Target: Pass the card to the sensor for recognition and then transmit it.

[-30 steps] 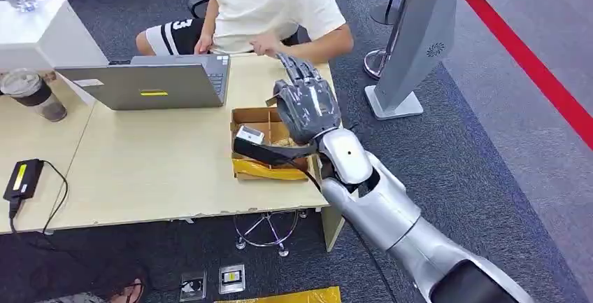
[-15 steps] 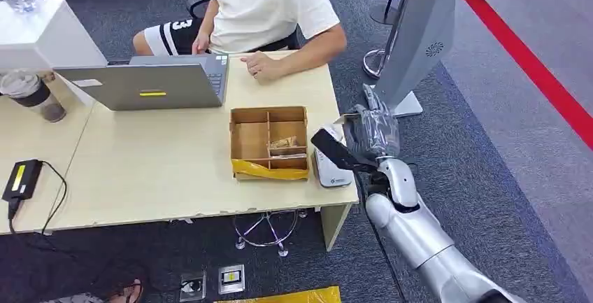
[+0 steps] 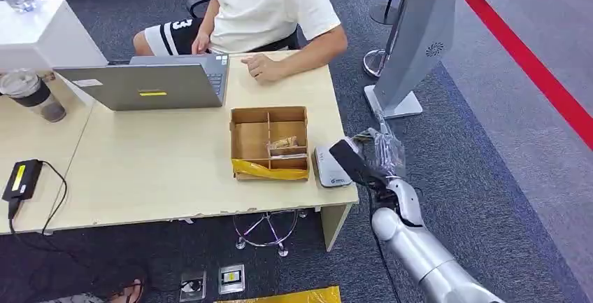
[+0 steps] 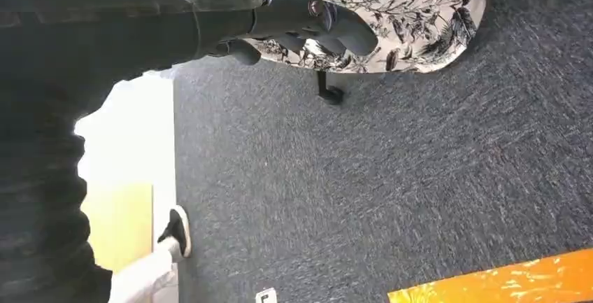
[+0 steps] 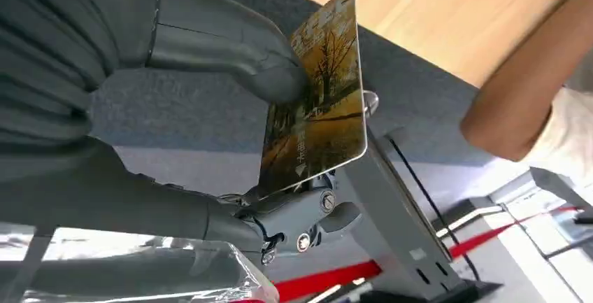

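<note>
Your right robot hand (image 5: 210, 142), still pinching the card (image 5: 318, 100), has swung off the tabletop (image 3: 161, 170) past the sensor (image 3: 330, 166); pass it on next.

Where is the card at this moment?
The right hand holds the card off the table's right end, beside the white sensor at the table edge.
</note>
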Robot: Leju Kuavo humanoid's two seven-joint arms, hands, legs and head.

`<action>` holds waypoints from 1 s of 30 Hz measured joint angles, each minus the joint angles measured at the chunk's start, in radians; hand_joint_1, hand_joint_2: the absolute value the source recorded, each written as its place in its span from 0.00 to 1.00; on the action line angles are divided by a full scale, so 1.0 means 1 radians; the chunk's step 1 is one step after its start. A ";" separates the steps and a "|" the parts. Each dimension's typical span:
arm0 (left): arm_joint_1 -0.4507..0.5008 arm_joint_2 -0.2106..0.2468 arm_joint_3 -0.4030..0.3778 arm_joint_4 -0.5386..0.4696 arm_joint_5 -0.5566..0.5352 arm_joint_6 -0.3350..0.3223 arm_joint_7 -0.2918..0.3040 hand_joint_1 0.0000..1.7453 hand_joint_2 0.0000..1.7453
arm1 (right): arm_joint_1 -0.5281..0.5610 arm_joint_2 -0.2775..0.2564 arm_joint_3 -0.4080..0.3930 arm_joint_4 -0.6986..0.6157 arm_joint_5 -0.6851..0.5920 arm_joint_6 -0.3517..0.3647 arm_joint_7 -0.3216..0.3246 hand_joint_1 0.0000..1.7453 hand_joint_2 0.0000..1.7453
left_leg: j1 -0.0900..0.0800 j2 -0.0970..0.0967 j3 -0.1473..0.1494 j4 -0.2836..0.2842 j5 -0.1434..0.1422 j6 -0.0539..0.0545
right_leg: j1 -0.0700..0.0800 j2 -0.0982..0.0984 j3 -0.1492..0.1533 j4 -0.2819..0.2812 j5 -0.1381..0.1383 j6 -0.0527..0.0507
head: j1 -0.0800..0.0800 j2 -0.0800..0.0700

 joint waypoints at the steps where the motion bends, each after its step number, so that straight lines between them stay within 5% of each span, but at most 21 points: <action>1: 0.000 0.000 0.000 0.000 -0.001 0.000 -0.001 0.00 1.00 | 0.005 0.000 0.002 0.004 -0.014 -0.003 -0.006 1.00 1.00 | 0.000 0.000 0.000 0.000 0.000 0.000 | 0.000 0.000 0.000 0.000 0.000 0.000 | 0.000 0.000; 30: -0.001 0.006 0.000 0.000 -0.020 -0.006 -0.025 0.00 1.00 | 0.006 0.043 0.080 0.048 -0.083 -0.030 -0.076 1.00 1.00 | 0.000 0.000 0.000 0.000 0.000 0.000 | 0.000 0.000 0.000 0.000 0.000 0.000 | 0.000 0.000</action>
